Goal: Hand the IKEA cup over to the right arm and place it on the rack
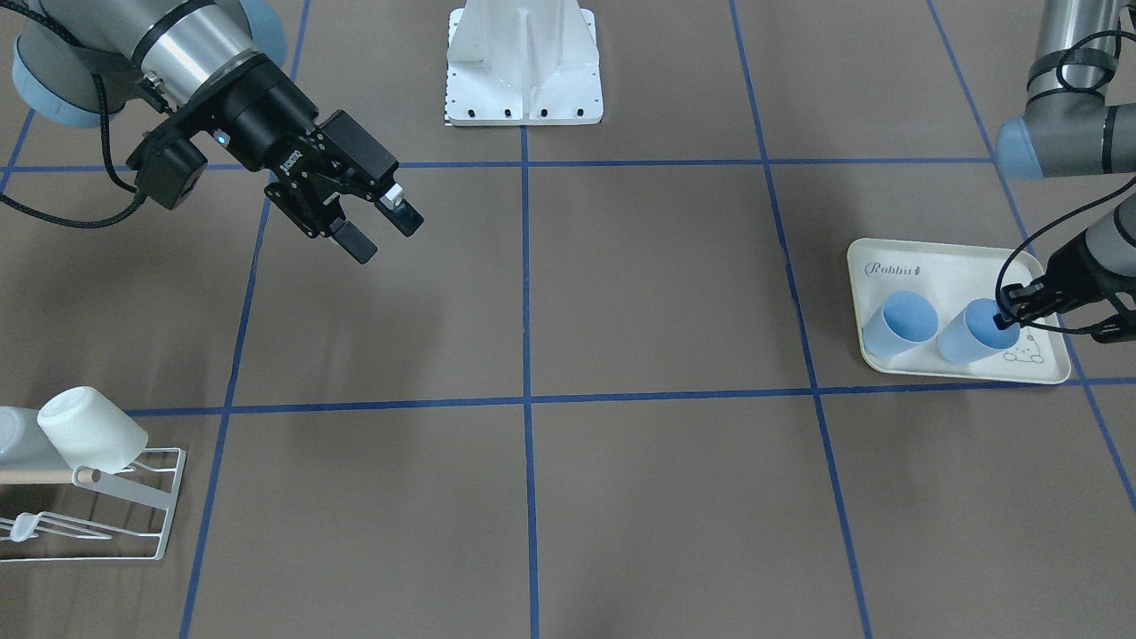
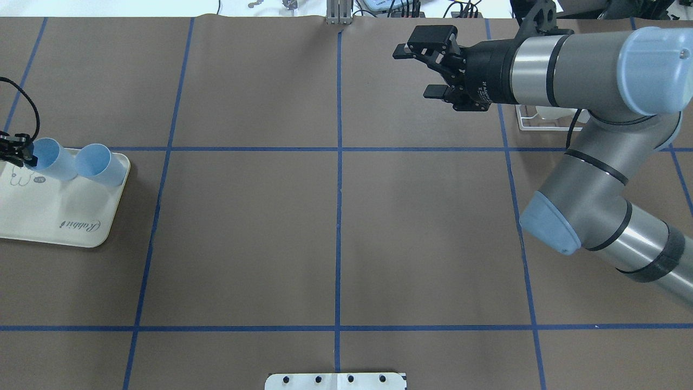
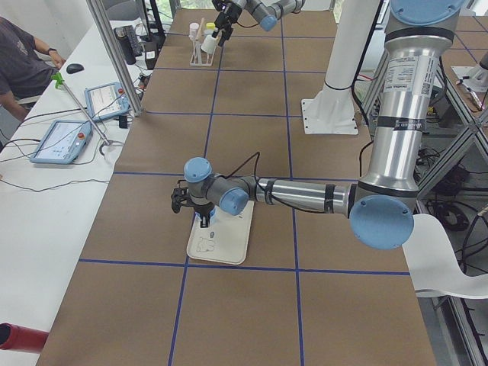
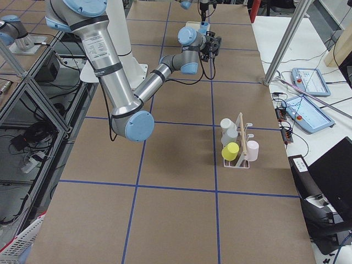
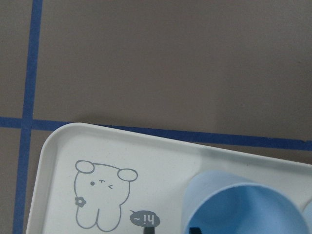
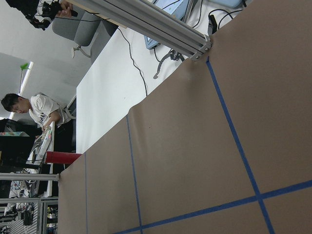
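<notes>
Two light blue cups stand on a cream rabbit-print tray (image 1: pixel 941 266). My left gripper (image 1: pixel 1009 315) is closing on the rim of the outer blue cup (image 1: pixel 969 337), one finger inside it, and the cup rests on the tray. The overhead view shows this cup (image 2: pixel 54 161) and my left gripper (image 2: pixel 24 155). The left wrist view shows the cup's mouth (image 5: pixel 243 204). My right gripper (image 1: pixel 382 231) is open and empty, held above the table away from the white wire rack (image 1: pixel 133 497). It also shows in the overhead view (image 2: pixel 414 70).
The second blue cup (image 1: pixel 901 324) stands beside the held one. The rack (image 4: pixel 237 148) holds a white cup (image 1: pixel 89 430) and a yellow, a pink and another white cup. The robot's white base (image 1: pixel 524 62) is at the table's middle edge. A person sits beside the table (image 3: pixel 23 61).
</notes>
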Tool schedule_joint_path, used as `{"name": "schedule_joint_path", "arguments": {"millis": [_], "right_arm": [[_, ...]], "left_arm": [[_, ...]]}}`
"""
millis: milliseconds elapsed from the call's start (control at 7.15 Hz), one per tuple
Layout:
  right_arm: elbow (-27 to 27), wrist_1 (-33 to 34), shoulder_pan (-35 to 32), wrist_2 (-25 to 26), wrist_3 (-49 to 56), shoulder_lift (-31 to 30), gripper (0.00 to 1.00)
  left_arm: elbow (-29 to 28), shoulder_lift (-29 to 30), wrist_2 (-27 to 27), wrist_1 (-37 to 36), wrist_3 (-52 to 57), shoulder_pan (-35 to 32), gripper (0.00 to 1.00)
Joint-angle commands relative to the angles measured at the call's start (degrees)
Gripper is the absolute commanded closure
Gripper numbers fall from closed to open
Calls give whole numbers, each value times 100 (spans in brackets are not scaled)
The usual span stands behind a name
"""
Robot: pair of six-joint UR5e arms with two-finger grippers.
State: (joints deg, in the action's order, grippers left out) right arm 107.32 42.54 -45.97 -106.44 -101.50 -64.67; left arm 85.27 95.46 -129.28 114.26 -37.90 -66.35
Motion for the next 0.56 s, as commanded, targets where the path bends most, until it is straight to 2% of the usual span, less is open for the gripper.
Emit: {"name": "schedule_joint_path", "arguments": {"millis": [0,140,420], "right_arm": [[17,0,10,0,-10,7,0],[8,0,18,9,-10,7,0],[8,0,18,9,-10,-2,0]], "left_arm": [[347,-167,-393,-87,-7,-79,100],[367,-186,-544,-192,-7,-663,100],[717,6,-546,-1024,-33,-1263,100]]}}
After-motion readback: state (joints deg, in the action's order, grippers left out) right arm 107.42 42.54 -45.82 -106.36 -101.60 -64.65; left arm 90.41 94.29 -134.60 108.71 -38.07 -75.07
